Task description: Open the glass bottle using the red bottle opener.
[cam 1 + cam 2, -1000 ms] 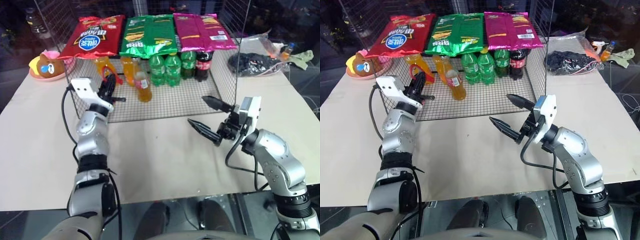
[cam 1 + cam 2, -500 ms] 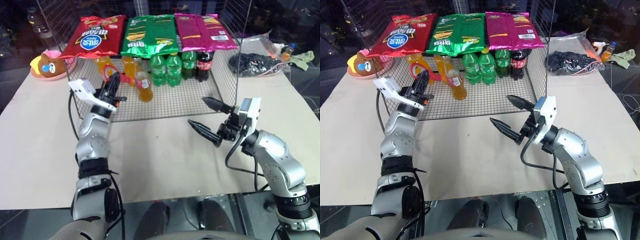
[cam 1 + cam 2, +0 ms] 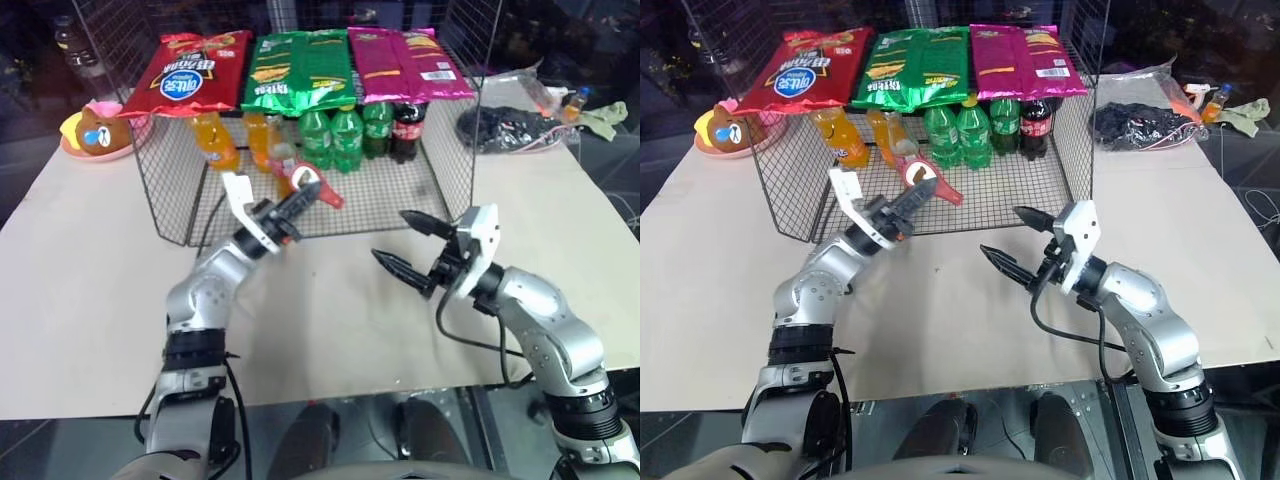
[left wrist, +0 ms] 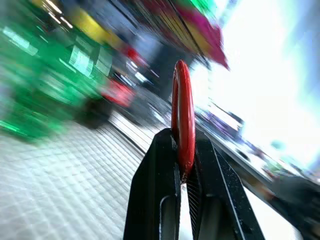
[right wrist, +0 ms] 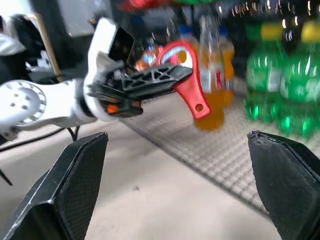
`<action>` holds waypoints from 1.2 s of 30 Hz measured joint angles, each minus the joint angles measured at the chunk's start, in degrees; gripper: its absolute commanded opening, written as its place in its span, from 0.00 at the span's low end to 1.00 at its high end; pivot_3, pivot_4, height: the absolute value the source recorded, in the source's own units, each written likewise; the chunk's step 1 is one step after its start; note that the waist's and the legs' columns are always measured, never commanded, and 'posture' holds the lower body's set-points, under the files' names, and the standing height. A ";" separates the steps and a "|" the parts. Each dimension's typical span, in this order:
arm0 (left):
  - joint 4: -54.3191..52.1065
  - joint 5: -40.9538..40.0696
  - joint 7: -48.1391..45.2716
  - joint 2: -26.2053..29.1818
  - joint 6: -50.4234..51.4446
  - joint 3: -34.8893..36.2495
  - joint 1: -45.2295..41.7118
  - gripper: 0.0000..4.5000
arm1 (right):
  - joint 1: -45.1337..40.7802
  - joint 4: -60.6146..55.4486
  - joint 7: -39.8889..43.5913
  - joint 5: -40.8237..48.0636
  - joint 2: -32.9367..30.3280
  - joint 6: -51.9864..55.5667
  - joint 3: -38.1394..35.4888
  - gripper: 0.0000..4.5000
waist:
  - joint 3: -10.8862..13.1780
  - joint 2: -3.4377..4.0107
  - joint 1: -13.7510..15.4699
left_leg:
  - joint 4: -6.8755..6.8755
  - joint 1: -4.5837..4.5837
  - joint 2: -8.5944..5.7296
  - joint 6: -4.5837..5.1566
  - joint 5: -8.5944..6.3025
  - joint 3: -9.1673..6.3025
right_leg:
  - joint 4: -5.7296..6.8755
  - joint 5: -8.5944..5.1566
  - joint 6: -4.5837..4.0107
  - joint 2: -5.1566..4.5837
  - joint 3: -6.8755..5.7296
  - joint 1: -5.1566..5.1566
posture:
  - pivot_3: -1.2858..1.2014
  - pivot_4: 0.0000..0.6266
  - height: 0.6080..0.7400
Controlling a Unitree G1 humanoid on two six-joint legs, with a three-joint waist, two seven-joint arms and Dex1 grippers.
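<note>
The left hand has swung away from the left side of the wire basket and now sits in front of its open side, nearer the middle. Its wrist has turned too, so the fingers now point toward the right. The two black fingers are pressed together on the small flat red bottle opener. The opener's ring end is by the fingertips and its short handle sticks out past them, toward the right hand.

The right hand has dropped a little lower over the beige counter. Its two fingers are spread wide apart with nothing between them.

The small clear glass bottle of orange drink stands upright on the wire basket floor. It is between the orange plastic soda bottles and the green plastic bottles. It has not moved. A dark cola bottle stands at the right end of the row. Three snack bags, red, green and pink, lie on top of the basket.

In the head views, the left hand and the opener cover the lower part of the glass bottle. I cannot make out its cap. The left wrist view is very blurry behind the opener.
</note>
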 measured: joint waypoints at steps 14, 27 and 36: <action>-0.95 -1.47 -14.25 3.33 11.39 -7.50 -0.05 0.02 | -7.15 1.45 2.21 16.19 -3.54 29.98 0.37 1.00 | 0.00 0.01 0.07 | 0.01 -0.03 0.01 0.01 0.00 -0.03 | -0.03 0.00 0.00 -0.01 -0.02 0.00 | 0.52 0.24 1.00; -3.08 -1.57 -18.11 3.77 14.35 -8.66 0.93 0.00 | -10.11 2.09 1.23 21.29 -3.42 35.33 -1.47 0.43 | 0.00 0.01 0.07 | 0.01 -0.05 0.01 0.01 0.00 -0.06 | -0.03 0.00 0.00 -0.02 -0.04 0.00 | 0.52 0.24 1.00; -4.61 -2.61 -20.50 4.77 15.47 -9.26 1.25 0.00 | -9.86 2.56 1.92 22.67 -3.82 36.53 -1.91 0.02 | 0.00 0.01 0.07 | 0.01 -0.06 0.02 0.01 0.00 -0.06 | -0.04 0.00 0.00 -0.02 -0.05 0.00 | 0.52 0.24 1.00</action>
